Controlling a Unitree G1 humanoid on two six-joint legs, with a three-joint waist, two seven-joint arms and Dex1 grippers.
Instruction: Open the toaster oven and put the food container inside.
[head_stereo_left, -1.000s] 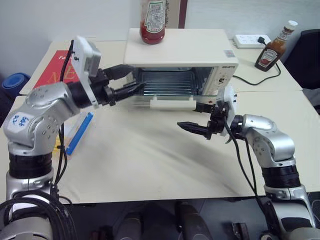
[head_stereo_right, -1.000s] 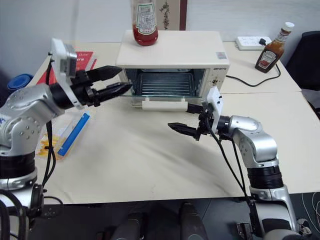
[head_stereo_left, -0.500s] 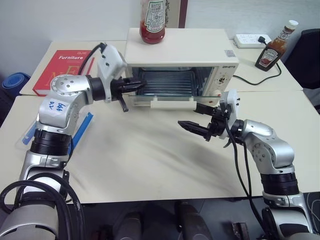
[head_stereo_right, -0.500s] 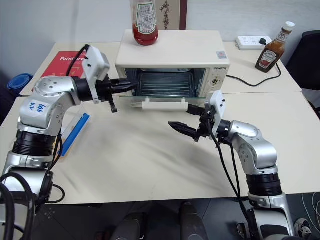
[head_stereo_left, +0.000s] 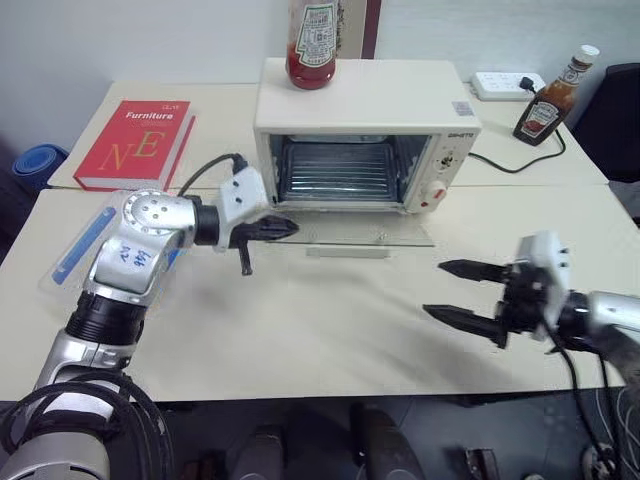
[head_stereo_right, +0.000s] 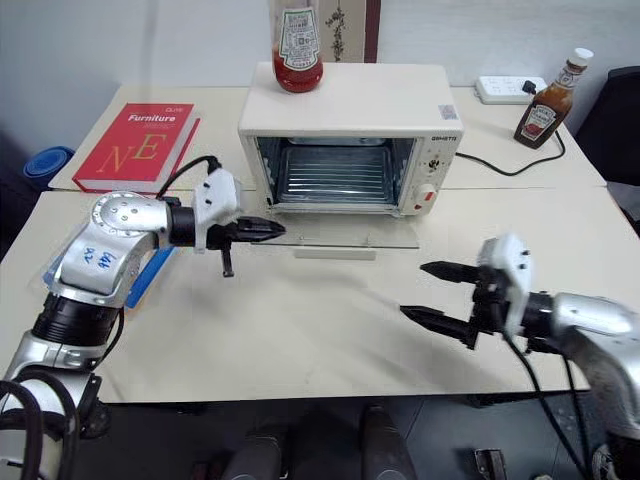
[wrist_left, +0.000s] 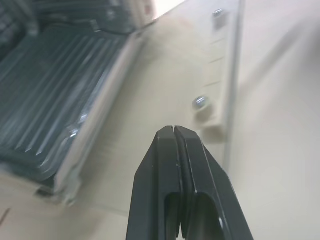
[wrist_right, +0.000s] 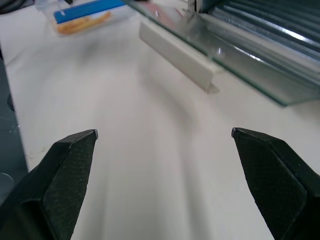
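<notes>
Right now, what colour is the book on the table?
The book is red with yellow letters; it shows best in the right eye view.

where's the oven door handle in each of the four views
Left eye view: the white bar handle lies at centre, along the front edge of the dropped glass door.
Right eye view: centre, just left of middle.
Left wrist view: the pale strip at upper right, beyond the shut left end effector.
Right wrist view: upper middle, running diagonally.
Shared landmark: the wire rack.
</notes>
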